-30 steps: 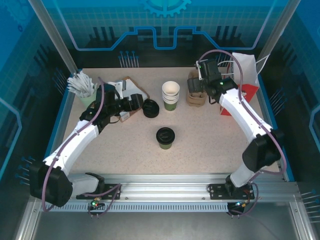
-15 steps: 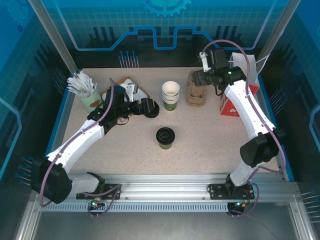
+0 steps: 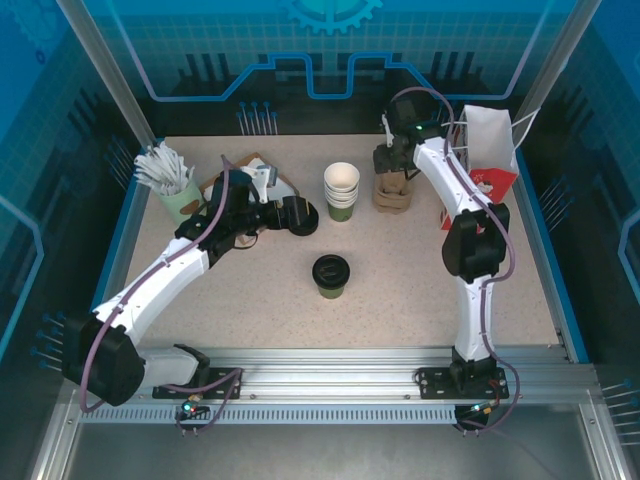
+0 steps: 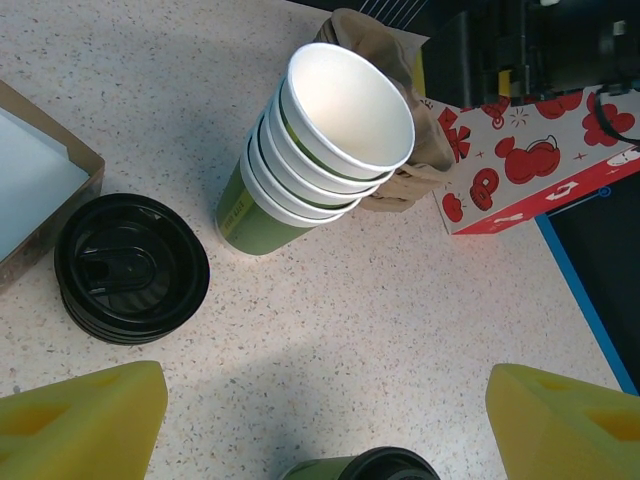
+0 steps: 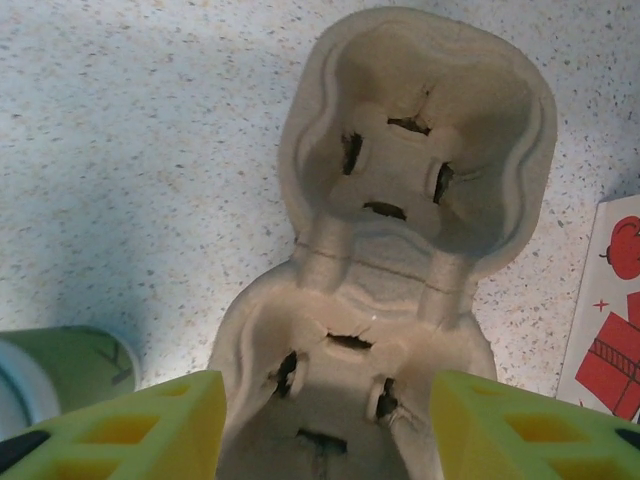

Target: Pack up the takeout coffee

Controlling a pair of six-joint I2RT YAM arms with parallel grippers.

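The takeout coffee (image 3: 331,275), a green cup with a black lid, stands alone mid-table; its lid edge (image 4: 362,467) shows low in the left wrist view. My left gripper (image 3: 296,214) hovers open over the pile of black lids (image 4: 130,268); bare table lies between its yellow fingertips (image 4: 325,400). My right gripper (image 3: 391,160) hangs over the brown pulp cup carrier (image 3: 392,192) at the back. Its jaws stand apart, one on each side of the carrier's near pocket (image 5: 340,400), and I cannot tell whether they touch it.
A stack of lidless green cups (image 3: 341,190) stands between lids and carrier. A red-and-white gift bag (image 3: 482,170) stands at the back right. A cup of white stirrers (image 3: 165,180) and a flat cardboard box (image 3: 250,180) are at the back left.
My right arm has come down lower over the carrier, and its jaws have narrowed. My left gripper shifted right over the lids, then held still.
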